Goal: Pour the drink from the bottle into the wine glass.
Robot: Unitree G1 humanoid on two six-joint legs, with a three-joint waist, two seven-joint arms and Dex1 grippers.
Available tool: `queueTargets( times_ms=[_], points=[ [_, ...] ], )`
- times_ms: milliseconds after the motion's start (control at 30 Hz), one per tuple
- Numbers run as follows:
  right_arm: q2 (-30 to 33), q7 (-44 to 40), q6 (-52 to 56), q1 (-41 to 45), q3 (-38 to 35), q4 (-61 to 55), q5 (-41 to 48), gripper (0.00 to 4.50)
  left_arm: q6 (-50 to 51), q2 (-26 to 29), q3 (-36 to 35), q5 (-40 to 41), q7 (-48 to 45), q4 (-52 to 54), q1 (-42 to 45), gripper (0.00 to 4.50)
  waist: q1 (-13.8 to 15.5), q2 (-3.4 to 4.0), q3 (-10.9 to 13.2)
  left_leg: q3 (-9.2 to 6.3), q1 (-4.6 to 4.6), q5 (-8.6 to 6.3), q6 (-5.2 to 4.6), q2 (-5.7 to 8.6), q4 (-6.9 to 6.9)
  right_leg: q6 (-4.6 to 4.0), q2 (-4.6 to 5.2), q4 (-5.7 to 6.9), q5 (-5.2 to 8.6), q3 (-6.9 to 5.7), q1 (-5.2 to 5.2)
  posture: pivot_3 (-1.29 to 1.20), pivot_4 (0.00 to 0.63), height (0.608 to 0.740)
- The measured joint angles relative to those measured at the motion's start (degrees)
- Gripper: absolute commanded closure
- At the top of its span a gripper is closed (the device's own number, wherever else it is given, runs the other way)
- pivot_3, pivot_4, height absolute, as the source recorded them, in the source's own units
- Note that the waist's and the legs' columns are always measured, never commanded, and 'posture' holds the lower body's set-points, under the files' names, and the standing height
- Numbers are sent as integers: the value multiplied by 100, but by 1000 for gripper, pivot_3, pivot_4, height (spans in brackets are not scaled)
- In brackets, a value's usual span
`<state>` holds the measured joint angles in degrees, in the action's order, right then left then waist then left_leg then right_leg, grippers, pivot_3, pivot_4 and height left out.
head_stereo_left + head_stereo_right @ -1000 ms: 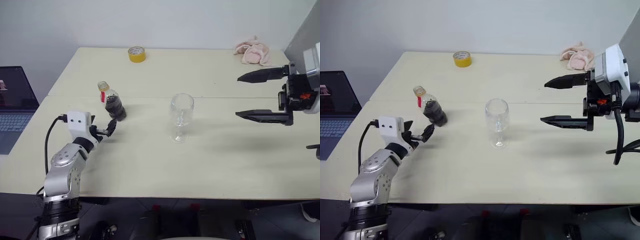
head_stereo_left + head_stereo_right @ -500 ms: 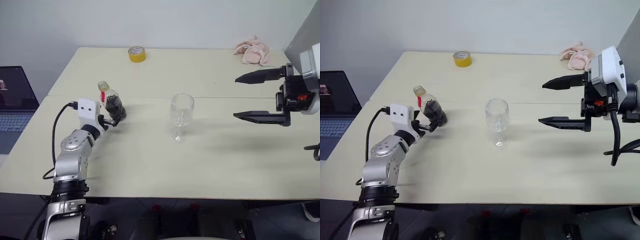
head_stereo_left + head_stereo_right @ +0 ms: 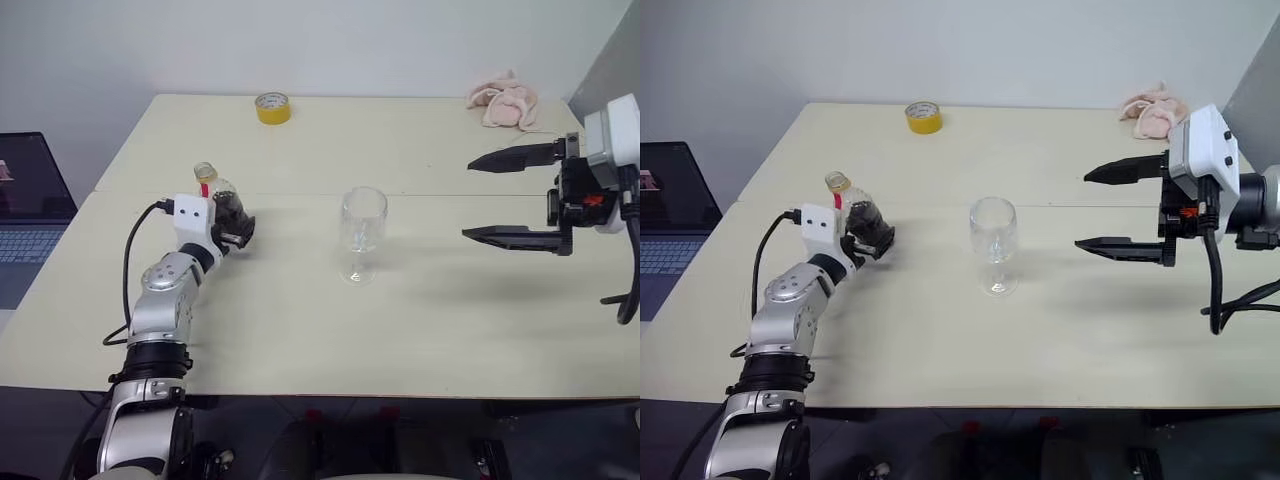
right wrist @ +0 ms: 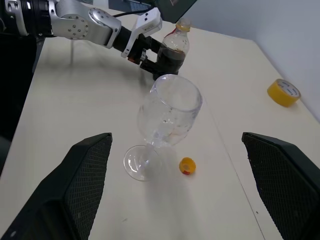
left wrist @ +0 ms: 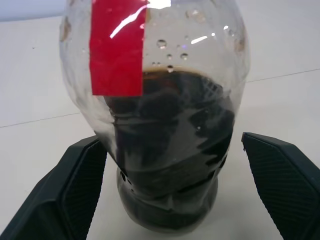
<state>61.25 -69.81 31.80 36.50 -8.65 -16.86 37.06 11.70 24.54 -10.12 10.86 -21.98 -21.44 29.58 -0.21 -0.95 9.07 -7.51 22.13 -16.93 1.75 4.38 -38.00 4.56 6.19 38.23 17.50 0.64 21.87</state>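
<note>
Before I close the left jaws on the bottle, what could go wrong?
The bottle is uncapped; its yellow cap lies by the wine glass. It stands between the open left gripper jaws with gaps either side, so an uneven close could tip it and spill the drink. The thin-stemmed glass might topple if bumped.

On my table (image 3: 300,330) the bottle (image 3: 222,205) stands left, between my left gripper's (image 3: 237,228) spread fingers. The wine glass (image 3: 362,233) stands mid-table, a loose cap (image 4: 187,165) beside its foot. My right gripper (image 3: 505,196) hovers right. Tape roll (image 3: 273,107) and cloth (image 3: 505,102) lie behind.
</note>
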Motion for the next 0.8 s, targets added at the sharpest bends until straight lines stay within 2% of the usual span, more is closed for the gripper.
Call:
queueTargets(
  times_ms=[33, 233, 300, 367, 567, 800],
  points=[
    [-9, 14, 1, -1, 7, -14, -2, 0, -47, -1, 1, -6, 4, -30, 37, 568, 1, 0, 0, 0, 0, 0, 0, 0, 0, 0, 0, 0, 0, 0, 0, 0, 150, 740],
    [-92, 120, 3, -3, 100, -60, -10, 0, -259, -7, -1, -97, 59, -206, 150, 2343, 0, 0, 0, -1, 1, 0, 0, 0, 0, 0, 0, 0, 0, -1, 1, 0, 150, 740],
    [-94, 123, 3, -3, 103, -60, -18, 0, -301, -9, 3, -113, 58, -234, 160, 2781, 0, 0, 0, 0, 2, 0, 0, 1, -1, 0, 0, -1, 0, -1, 1, 0, 150, 740],
    [-94, 125, 3, -2, 103, -60, -39, 0, -341, -18, 11, -125, 58, -260, 163, 3035, 0, -1, 0, 0, 2, 0, 0, 0, -1, 0, 0, 0, 0, -1, 1, 0, 150, 740],
    [-96, 141, 3, -2, 128, -59, -103, 0, -367, -37, 15, -170, 62, -284, 178, 3376, -1, 0, 0, 0, 2, 0, 0, 1, -1, 0, 0, 0, 0, -1, 2, 0, 150, 740],
    [-103, 154, 17, -5, 151, -60, -177, 0, -366, -40, 64, -237, 116, -247, 181, 3398, 0, 0, 0, -1, 2, 0, 0, 1, -1, 0, 0, 1, 0, -1, 2, 0, 150, 740]
  ],
)
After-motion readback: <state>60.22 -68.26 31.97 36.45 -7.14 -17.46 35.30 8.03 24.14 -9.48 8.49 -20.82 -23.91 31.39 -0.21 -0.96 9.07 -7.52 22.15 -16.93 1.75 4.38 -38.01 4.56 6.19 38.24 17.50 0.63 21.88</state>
